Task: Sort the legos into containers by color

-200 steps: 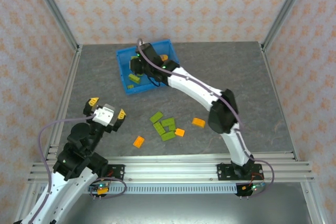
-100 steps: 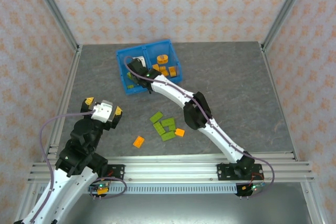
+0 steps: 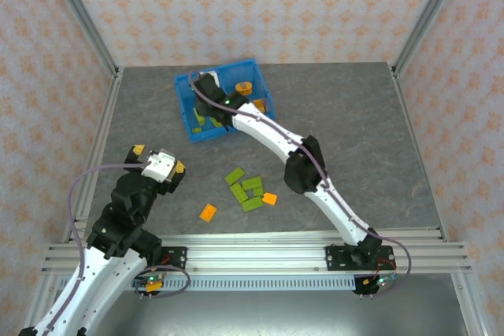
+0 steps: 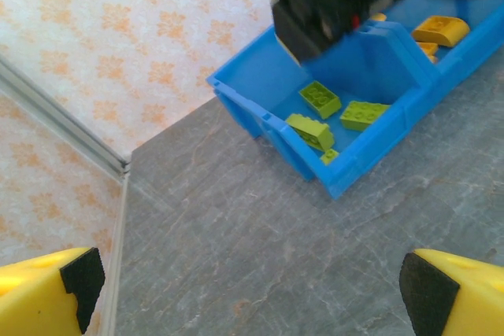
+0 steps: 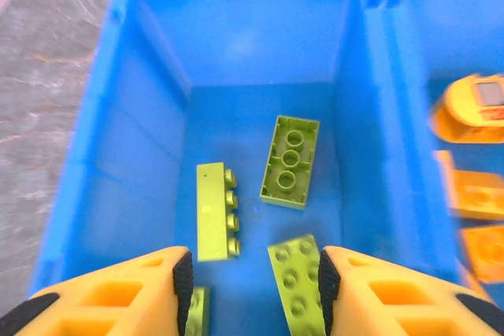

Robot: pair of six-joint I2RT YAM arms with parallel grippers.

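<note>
The blue bin (image 3: 182, 101) stands at the table's far middle. My right gripper (image 5: 252, 281) hangs open over its left compartment (image 5: 260, 53), nothing between the orange fingers (image 5: 134, 293). Below it lie lime green legos (image 5: 290, 161), one on its side (image 5: 214, 210), another by the right fingertip (image 5: 298, 285). Orange legos (image 5: 472, 108) fill the right compartment (image 3: 253, 100). Loose green legos (image 3: 244, 186) and three orange ones (image 3: 208, 212) (image 3: 269, 199) lie on the table. My left gripper (image 3: 157, 164) hovers open near the left edge, its yellow fingers (image 4: 55, 293) wide apart over bare table.
Aluminium frame posts (image 3: 83, 33) and patterned walls enclose the grey table (image 3: 354, 116). The right arm's elbow (image 3: 303, 164) hangs over the table just right of most of the loose legos. A metal rail (image 3: 252, 249) runs along the near edge.
The right arm's elbow swung left and down, then partly back, while its gripper stayed over the bin's left compartment. The left gripper stayed nearly in place.
</note>
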